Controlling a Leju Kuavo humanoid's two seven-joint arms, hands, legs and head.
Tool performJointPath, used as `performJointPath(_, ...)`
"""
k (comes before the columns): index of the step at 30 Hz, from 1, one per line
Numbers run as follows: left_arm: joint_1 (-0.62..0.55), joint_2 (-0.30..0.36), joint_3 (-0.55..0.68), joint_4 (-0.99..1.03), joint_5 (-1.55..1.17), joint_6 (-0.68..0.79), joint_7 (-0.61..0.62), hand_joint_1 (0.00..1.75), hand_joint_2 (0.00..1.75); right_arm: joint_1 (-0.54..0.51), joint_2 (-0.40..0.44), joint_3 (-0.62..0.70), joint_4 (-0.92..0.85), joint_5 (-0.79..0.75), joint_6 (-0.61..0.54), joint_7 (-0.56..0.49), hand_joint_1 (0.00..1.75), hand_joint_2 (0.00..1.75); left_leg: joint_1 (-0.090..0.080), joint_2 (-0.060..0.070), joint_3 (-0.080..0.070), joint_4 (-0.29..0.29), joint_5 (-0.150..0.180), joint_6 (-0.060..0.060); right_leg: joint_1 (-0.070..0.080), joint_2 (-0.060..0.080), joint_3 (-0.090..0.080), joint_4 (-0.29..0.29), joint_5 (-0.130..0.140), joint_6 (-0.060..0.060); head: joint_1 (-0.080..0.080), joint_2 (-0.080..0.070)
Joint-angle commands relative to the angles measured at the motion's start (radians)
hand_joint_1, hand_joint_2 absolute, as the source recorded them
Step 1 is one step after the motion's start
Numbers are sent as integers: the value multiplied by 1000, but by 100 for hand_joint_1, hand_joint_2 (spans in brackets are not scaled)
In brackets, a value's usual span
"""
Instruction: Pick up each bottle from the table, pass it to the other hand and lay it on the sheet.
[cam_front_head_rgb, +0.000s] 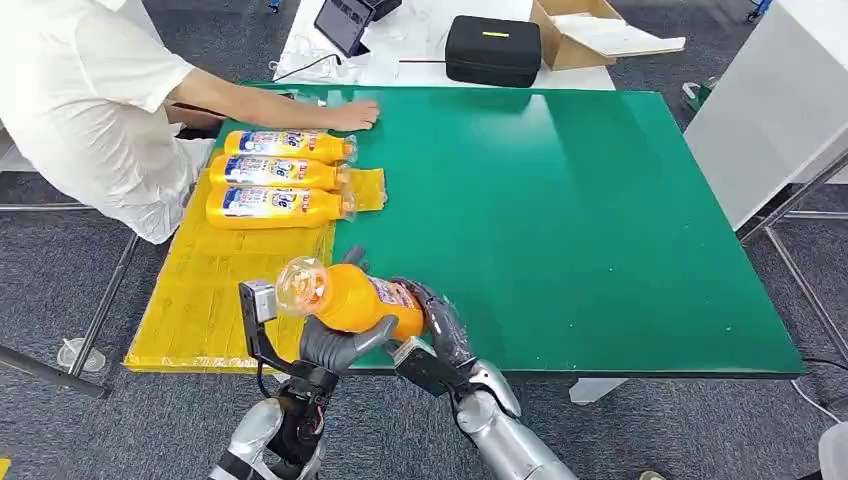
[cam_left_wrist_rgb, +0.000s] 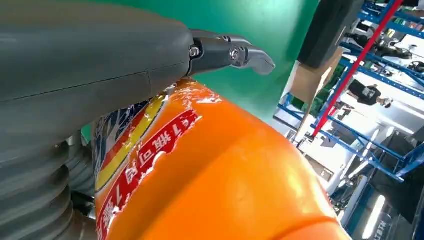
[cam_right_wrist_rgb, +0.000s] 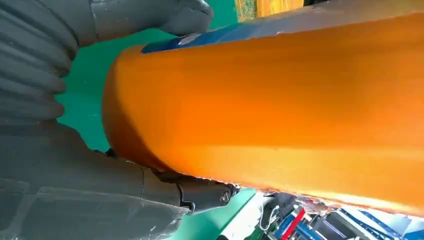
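An orange bottle with a clear cap end hangs over the table's near edge, lying sideways, cap toward the yellow sheet. My left hand cups it from below near the neck, and my right hand wraps its base end. In the left wrist view my left hand lies along the labelled bottle. In the right wrist view my right hand clasps the bottle between thumb and fingers. Three more orange bottles lie side by side on the sheet's far end.
A person in white leans over the far left of the green table, one hand flat on it beside the sheet's far end. Behind the table stand a black case, a cardboard box and a tablet.
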Motion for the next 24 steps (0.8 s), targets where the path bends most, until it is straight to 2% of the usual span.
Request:
performJointPath(1, -58, -6, 9, 24, -42, 79, -75, 175, 175, 0, -8, 98, 39, -20, 63, 5, 175, 175, 0, 0, 5, 0, -2, 1, 0, -2, 5, 0, -2, -1, 0, 0)
performJointPath(2, -59, -10, 22, 16, -74, 134, -108, 175, 175, 11, -10, 101, 22, -41, 97, 15, 175, 175, 0, -1, 3, 0, -1, 1, 1, -2, 4, 0, -2, -1, 0, 0)
performJointPath(4, -59, -11, 42, -4, -158, 246, -170, 175, 175, 32, -15, 104, -8, -89, 163, 39, 155, 175, 0, -1, 5, 0, -2, 1, 1, -3, 5, 0, -3, -1, 0, 0)
performJointPath(5, -59, -11, 52, -13, -175, 274, -185, 175, 175, 38, -16, 106, -14, -103, 187, 47, 106, 175, 0, -1, 3, 0, -1, 1, 1, -3, 4, 0, -2, -1, 0, 0)
performJointPath(6, -57, -11, 64, -23, -179, 289, -187, 175, 175, 43, -19, 110, -23, -118, 209, 53, 16, 175, 0, -1, 6, 0, -2, 1, 1, -3, 6, 0, -3, -2, 0, 0)
performJointPath(7, -54, -9, 75, -35, -190, 306, -195, 175, 175, 49, -20, 109, -27, -136, 227, 60, 0, 175, 0, -2, 7, 0, -3, 1, 1, -4, 7, 1, -4, -2, 0, 0)
performJointPath(11, -38, -5, 127, -84, -161, 309, -185, 175, 175, 57, -15, 94, -30, -178, 253, 81, 0, 175, -1, 0, 6, 0, -2, 1, 0, -2, 6, 0, -3, -2, 1, 0)
performJointPath(15, -38, -5, 127, -84, -161, 309, -185, 175, 175, 57, -15, 94, -30, -178, 253, 81, 0, 175, 0, 0, 2, 0, -1, 1, 0, -1, 1, 0, -1, -1, 0, 0)
performJointPath(16, -38, -5, 127, -84, -161, 309, -185, 175, 175, 57, -15, 94, -30, -178, 253, 81, 0, 175, -1, 1, 7, 0, -3, 1, 0, -1, 7, 1, -3, -2, 1, 0)
performJointPath(17, -38, -5, 127, -84, -161, 309, -185, 175, 175, 57, -15, 94, -30, -178, 253, 81, 0, 175, 0, 0, 2, 0, -1, 1, 0, -1, 2, 0, -1, -1, 0, 0)
performJointPath(22, -38, -5, 127, -84, -161, 309, -185, 175, 175, 57, -15, 94, -30, -178, 253, 81, 0, 175, 0, 1, 6, 0, -3, 1, 0, -1, 6, 0, -3, -2, 0, 0)
performJointPath(24, -38, -5, 127, -84, -161, 309, -185, 175, 175, 57, -15, 94, -30, -178, 253, 81, 0, 175, 0, 0, 3, 0, -1, 1, 0, -1, 3, 0, -1, -1, 1, 0)
